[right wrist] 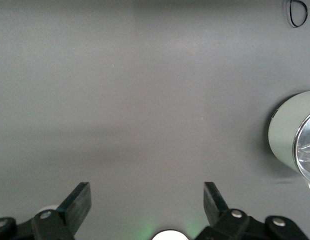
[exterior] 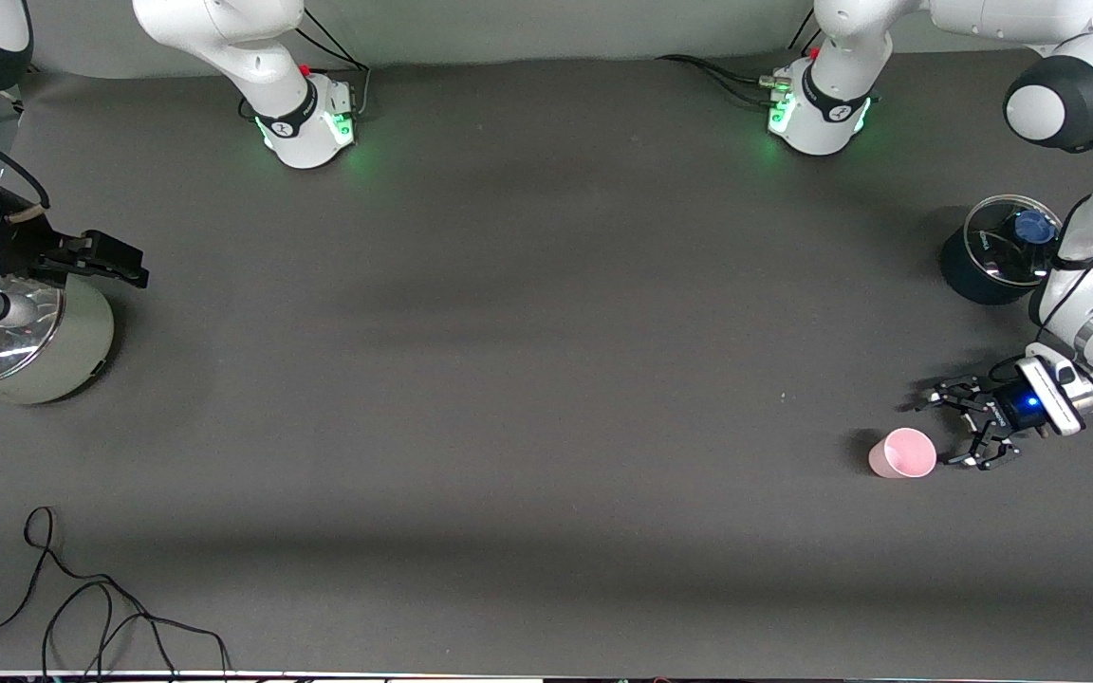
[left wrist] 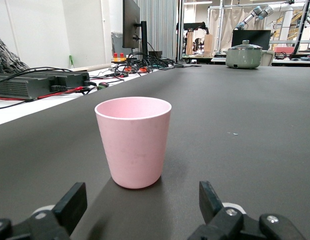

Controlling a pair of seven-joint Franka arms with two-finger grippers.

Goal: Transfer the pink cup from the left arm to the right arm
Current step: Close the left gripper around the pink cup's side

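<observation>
Clearly, from the front view, the pink cup (exterior: 902, 452) stands upright on the tabletop (exterior: 527, 379) toward the left arm's end, nearer the camera than the dark lidded pot (exterior: 997, 249). The left gripper (exterior: 969, 432) sits low just beside the cup, fingers spread wide and not touching it, its forearm bent down from the table's edge with the wrist laid nearly level. The right gripper (exterior: 96, 258) hangs high over bare tabletop, beside the grey-green pot (exterior: 44, 346) at the right arm's end, well apart from the cup; that arm waits.

From the left wrist view, the cup (left wrist: 134, 141) stands squarely between the spread fingers (left wrist: 70, 205), a little ahead of them. To grasp well, I judge the gripper should slide straight forward until the cup's wall lies between the pads, then close at mid-height, gently, since a light tapered tumbler could tip or squirt out.

From the right wrist view, that gripper's fingers (right wrist: 77, 202) also stand apart over bare tabletop, the grey-green pot (right wrist: 292, 135) to one side.
</observation>
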